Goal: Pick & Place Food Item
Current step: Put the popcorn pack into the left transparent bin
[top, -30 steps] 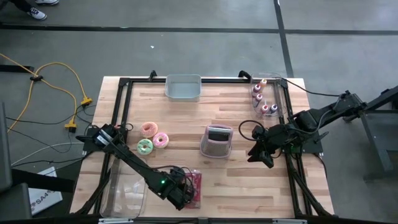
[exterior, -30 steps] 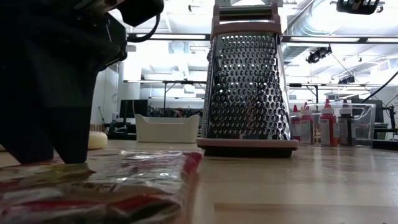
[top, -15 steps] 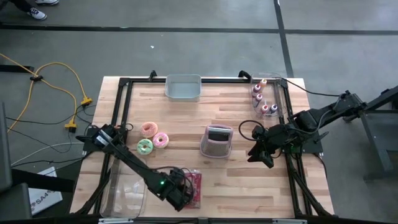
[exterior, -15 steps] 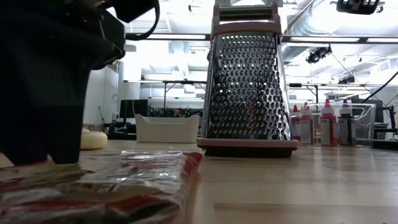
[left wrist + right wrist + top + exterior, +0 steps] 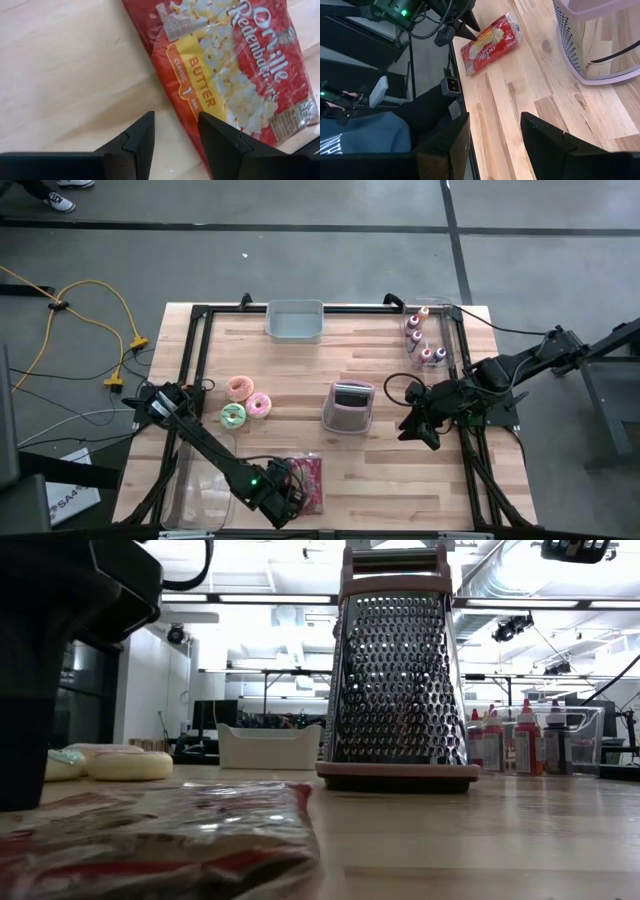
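Observation:
A red butter-popcorn bag lies flat on the wooden table near its front edge. My left gripper stands open just left of the bag, its fingers pointing steeply down. One fingertip is over the bag's long left edge and the other over bare wood. Whether a fingertip brushes the wrapper, I cannot tell. Three donuts rest on the table at the left. My right gripper waits open above the table's right side, with nothing between its fingers.
A pink-framed box grater stands mid-table. A grey bin sits at the far edge. A clear box with sauce bottles is far right, and a clear tub is near left. Bare wood lies between grater and bag.
My left gripper has gone toward the table's left edge, off the top of the popcorn bag, staying open. More of the bag shows now in the high view. The right arm has kept still.

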`<state>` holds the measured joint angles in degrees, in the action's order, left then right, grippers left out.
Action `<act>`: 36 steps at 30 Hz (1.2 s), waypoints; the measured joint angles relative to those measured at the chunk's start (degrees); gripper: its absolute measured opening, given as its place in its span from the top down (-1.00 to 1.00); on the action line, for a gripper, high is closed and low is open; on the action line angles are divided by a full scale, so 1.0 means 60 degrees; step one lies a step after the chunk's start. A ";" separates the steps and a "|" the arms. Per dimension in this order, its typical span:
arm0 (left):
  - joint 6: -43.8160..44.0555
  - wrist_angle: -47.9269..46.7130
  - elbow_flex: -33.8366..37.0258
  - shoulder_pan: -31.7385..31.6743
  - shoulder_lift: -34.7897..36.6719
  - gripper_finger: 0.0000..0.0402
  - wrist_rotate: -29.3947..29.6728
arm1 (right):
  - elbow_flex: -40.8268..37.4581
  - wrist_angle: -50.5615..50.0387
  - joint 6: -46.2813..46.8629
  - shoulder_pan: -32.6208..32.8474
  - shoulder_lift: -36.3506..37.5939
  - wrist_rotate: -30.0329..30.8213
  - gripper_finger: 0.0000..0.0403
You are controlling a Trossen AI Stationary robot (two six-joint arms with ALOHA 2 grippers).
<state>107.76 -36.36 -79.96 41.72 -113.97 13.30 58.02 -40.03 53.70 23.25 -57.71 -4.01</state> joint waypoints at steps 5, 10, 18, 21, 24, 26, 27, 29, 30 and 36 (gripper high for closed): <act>-0.0030 0.0037 0.0000 0.0025 0.0000 0.28 0.0014 | 0.0000 0.0000 -0.0031 0.0002 0.0000 0.0133 0.18; -0.0420 0.0209 0.0000 0.0004 0.0000 0.28 0.0062 | 0.0000 -0.0004 -0.0141 0.0002 0.0000 0.0698 0.18; -0.0681 0.0434 0.0000 0.0003 0.0004 0.28 0.0073 | 0.0000 0.0077 -0.0441 0.0001 0.0000 0.1515 0.18; -0.0681 0.0434 0.0000 0.0003 0.0004 0.28 0.0073 | 0.0000 0.0148 -0.0443 -0.0001 0.0000 0.1679 0.18; -0.0678 0.0434 0.0000 -0.0001 0.0004 0.28 0.0073 | 0.0000 0.0146 -0.0475 -0.0001 0.0000 0.1654 0.18; -0.0681 0.0434 -0.0002 -0.0019 0.0004 0.28 0.0073 | 0.0000 0.0140 -0.0479 -0.0001 0.0000 0.1598 0.18; -0.0677 0.0436 0.0000 -0.0019 0.0004 0.28 0.0073 | 0.0000 0.0133 -0.0567 -0.0001 -0.0005 0.1463 0.18; -0.0681 0.0437 0.0000 -0.0019 0.0004 0.28 0.0074 | 0.0000 0.0142 -0.1002 -0.0001 -0.0129 0.1086 0.18; -0.0681 0.0438 0.0000 -0.0019 0.0004 0.28 0.0077 | -0.0001 0.0114 -0.1236 -0.0001 -0.0162 0.0939 0.18; -0.0681 0.0478 -0.0002 -0.0030 0.0004 0.28 0.0077 | -0.0004 -0.0004 -0.1726 0.0044 -0.0469 0.0934 0.18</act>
<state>103.68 -33.49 -79.98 41.54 -113.95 13.76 58.00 -40.06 43.35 23.52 -60.53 1.59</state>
